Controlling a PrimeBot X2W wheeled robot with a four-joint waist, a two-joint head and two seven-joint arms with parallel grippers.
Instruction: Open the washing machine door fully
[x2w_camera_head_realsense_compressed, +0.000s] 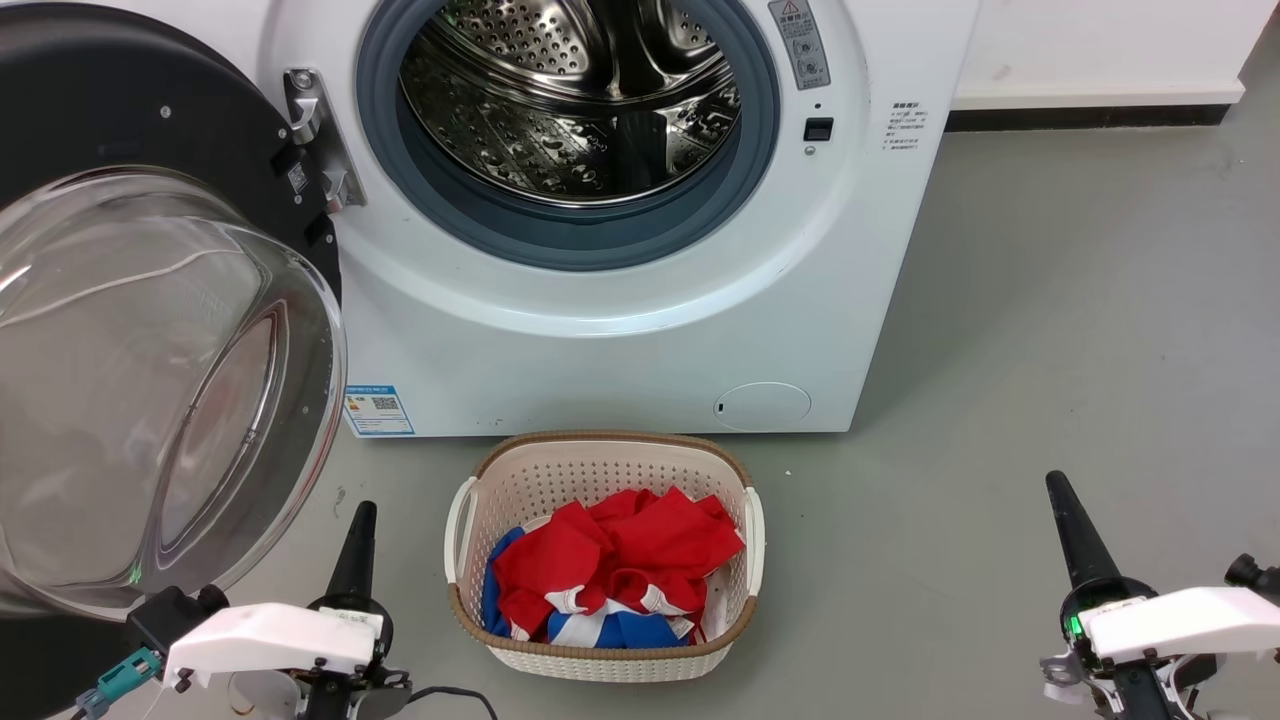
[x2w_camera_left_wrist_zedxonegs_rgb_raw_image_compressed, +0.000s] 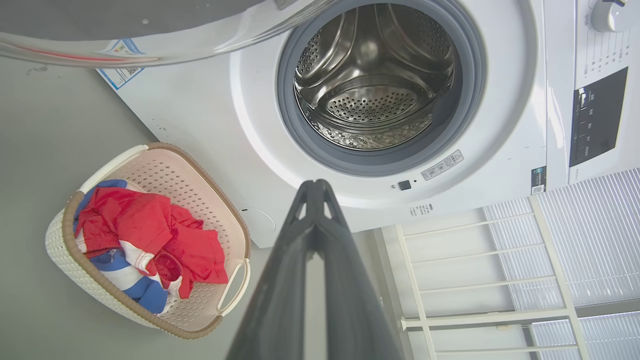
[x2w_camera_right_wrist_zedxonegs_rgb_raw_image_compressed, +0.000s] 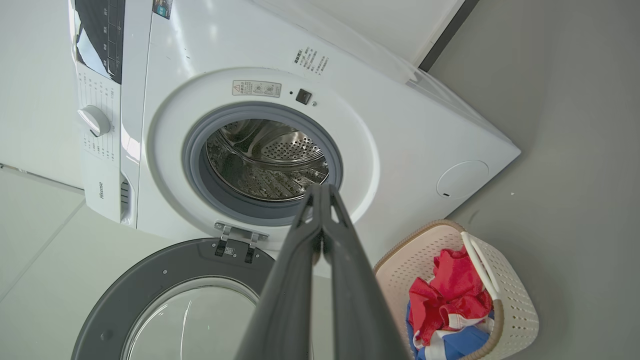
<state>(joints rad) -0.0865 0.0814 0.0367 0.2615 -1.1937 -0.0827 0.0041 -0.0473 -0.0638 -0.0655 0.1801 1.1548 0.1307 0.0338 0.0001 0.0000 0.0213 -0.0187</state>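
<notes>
Drum opening (x2w_camera_head_realsense_compressed: 570, 110): unblocked; washing machine door (x2w_camera_head_realsense_compressed: 130, 110) stands swung out left.
Left: door's glass bowl (x2w_camera_head_realsense_compressed: 150, 380) bulges close beside left end effector (x2w_camera_head_realsense_compressed: 363, 515).
Centre: laundry basket (x2w_camera_head_realsense_compressed: 600, 662) fronts washing machine (x2w_camera_head_realsense_compressed: 620, 340).
Right: open floor (x2w_camera_head_realsense_compressed: 1080, 330).

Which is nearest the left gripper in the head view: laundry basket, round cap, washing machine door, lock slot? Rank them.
1. washing machine door, just left of the left gripper.
2. laundry basket, to its right.
3. round cap, beyond the basket, farther right.
4. lock slot, high up, farthest.
</notes>
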